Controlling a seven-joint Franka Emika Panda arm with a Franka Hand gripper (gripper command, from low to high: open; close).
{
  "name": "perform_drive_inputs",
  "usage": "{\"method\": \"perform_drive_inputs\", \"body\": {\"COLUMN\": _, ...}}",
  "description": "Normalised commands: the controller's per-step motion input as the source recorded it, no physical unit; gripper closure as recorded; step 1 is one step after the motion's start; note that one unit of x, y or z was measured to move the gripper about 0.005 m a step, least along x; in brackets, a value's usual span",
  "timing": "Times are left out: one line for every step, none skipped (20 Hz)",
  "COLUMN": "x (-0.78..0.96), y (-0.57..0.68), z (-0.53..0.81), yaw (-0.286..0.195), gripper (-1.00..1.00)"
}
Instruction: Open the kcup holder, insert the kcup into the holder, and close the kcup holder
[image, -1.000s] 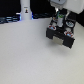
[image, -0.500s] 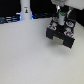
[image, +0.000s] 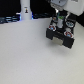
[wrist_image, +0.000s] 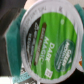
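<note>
On the exterior view's left the white worktop (image: 25, 55) lies bare in front, with a small white bottle-like thing (image: 25, 10) standing far back against a dark strip; I cannot tell what it is. Toward the exterior view's right stands the holder (image: 62, 34), a black boxy device with pale slots on its front, and the white claw (image: 59, 19) hangs right over its upper part. The kcup (image: 60, 21) shows there only as a small pale and green spot between the fingers, just above the holder's top. The claw is clenched on the kcup, judging by the wrist view, where the cup fills nearly the whole picture and sits close under the camera. The step in hand seems to be the insertion. To do it well, I would keep the cup upright and centred over the holder's well, lower it straight and slowly, and let go only once it is seated, since a tilted cup would likely catch on the rim. Whether the hinged upper part is fully open cannot be told at this size. The kcup (wrist_image: 47, 42) up close has a round foil lid, green with a white rim, printed "DARK MAGIC", and teal finger pads at its sides.
</note>
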Motion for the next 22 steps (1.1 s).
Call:
{"method": "perform_drive_inputs", "body": {"x": 0.12, "y": 0.08, "z": -0.18, "yaw": -0.006, "gripper": 1.0}}
{"method": "perform_drive_inputs", "body": {"x": 0.09, "y": 0.0, "z": 0.02, "yaw": 0.0, "gripper": 1.0}}
{"method": "perform_drive_inputs", "body": {"x": 0.25, "y": 0.0, "z": 0.23, "yaw": -0.024, "gripper": 1.0}}
{"method": "perform_drive_inputs", "body": {"x": 0.42, "y": 0.08, "z": 0.44, "yaw": -0.049, "gripper": 1.0}}
{"method": "perform_drive_inputs", "body": {"x": 0.49, "y": 0.17, "z": 0.45, "yaw": -0.031, "gripper": 1.0}}
{"method": "perform_drive_inputs", "body": {"x": 0.51, "y": 0.24, "z": 0.5, "yaw": -0.032, "gripper": 1.0}}
{"method": "perform_drive_inputs", "body": {"x": 0.54, "y": 0.3, "z": 0.49, "yaw": -0.027, "gripper": 1.0}}
{"method": "perform_drive_inputs", "body": {"x": 0.55, "y": 0.33, "z": 0.49, "yaw": -0.019, "gripper": 1.0}}
{"method": "perform_drive_inputs", "body": {"x": 0.55, "y": 0.32, "z": 0.47, "yaw": -0.021, "gripper": 1.0}}
{"method": "perform_drive_inputs", "body": {"x": 0.53, "y": 0.3, "z": 0.35, "yaw": -0.031, "gripper": 1.0}}
{"method": "perform_drive_inputs", "body": {"x": 0.22, "y": 0.21, "z": 0.04, "yaw": 0.0, "gripper": 1.0}}
{"method": "perform_drive_inputs", "body": {"x": 0.0, "y": -0.01, "z": 0.0, "yaw": 0.0, "gripper": 1.0}}
{"method": "perform_drive_inputs", "body": {"x": 0.05, "y": 0.05, "z": -0.17, "yaw": -0.004, "gripper": 1.0}}
{"method": "perform_drive_inputs", "body": {"x": 0.01, "y": 0.04, "z": -0.18, "yaw": 0.007, "gripper": 1.0}}
{"method": "perform_drive_inputs", "body": {"x": -0.05, "y": 0.02, "z": -0.21, "yaw": 0.027, "gripper": 1.0}}
{"method": "perform_drive_inputs", "body": {"x": -0.17, "y": 0.01, "z": -0.23, "yaw": 0.076, "gripper": 1.0}}
{"method": "perform_drive_inputs", "body": {"x": -0.25, "y": 0.0, "z": -0.21, "yaw": 0.072, "gripper": 1.0}}
{"method": "perform_drive_inputs", "body": {"x": -0.28, "y": 0.0, "z": -0.16, "yaw": 0.062, "gripper": 1.0}}
{"method": "perform_drive_inputs", "body": {"x": -0.23, "y": 0.0, "z": -0.16, "yaw": 0.043, "gripper": 1.0}}
{"method": "perform_drive_inputs", "body": {"x": -0.13, "y": 0.0, "z": -0.19, "yaw": 0.03, "gripper": 1.0}}
{"method": "perform_drive_inputs", "body": {"x": -0.06, "y": -0.01, "z": -0.19, "yaw": 0.018, "gripper": 1.0}}
{"method": "perform_drive_inputs", "body": {"x": -0.04, "y": -0.01, "z": -0.18, "yaw": 0.01, "gripper": 1.0}}
